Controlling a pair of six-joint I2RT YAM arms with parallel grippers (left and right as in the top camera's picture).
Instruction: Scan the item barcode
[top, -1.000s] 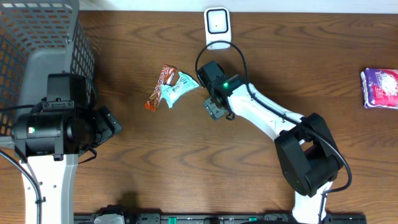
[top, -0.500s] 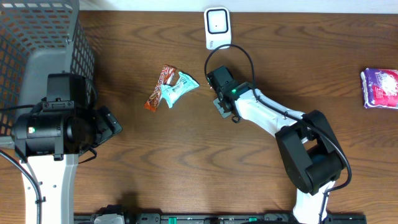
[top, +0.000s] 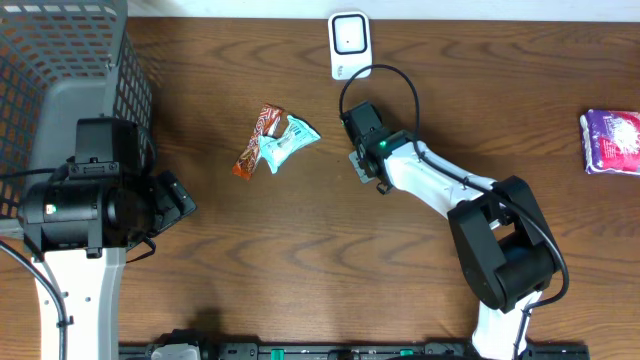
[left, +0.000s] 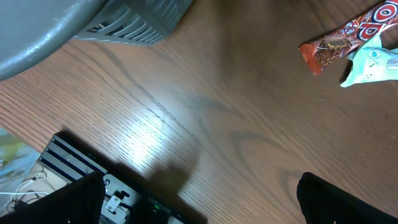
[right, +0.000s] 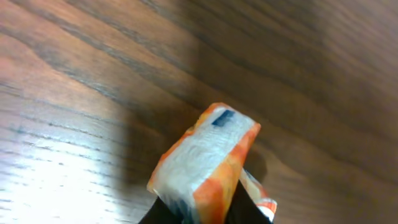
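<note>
holding an orange and white packet (right: 205, 155), the right gripper (right: 200, 211) has its dark fingers (right: 252, 208) closed narrowly on the lower part of the item. the packet's pale upper face points toward the wrist camera and carries a small dark mark (right: 224, 117) near its far end. the packet appears to sit just above the table (top: 250, 260), although the wrist view is too close to confirm any gap. in the overhead view the right gripper (top: 362, 168) covers the packet, so the item cannot be seen there.

the gripper is located at the centre of the table, near the white scanner (top: 349, 45). the scanner stands at the far edge, just left of the gripper and apart from it.

the left gripper (top: 172, 205) is positioned at the near left, beside the grey mesh basket (top: 130, 80). in the left wrist view, the left gripper (left: 205, 199) has its fingertips (left: 81, 199) spread wide with bare wood and part of the black metal rail between them.

a red snack bar (top: 258, 140) and a teal packet (top: 287, 142) lie touching each other, left of the right gripper and apart from it. a purple packet (top: 612, 142) lies at the far right edge, well apart from both arms.
</note>
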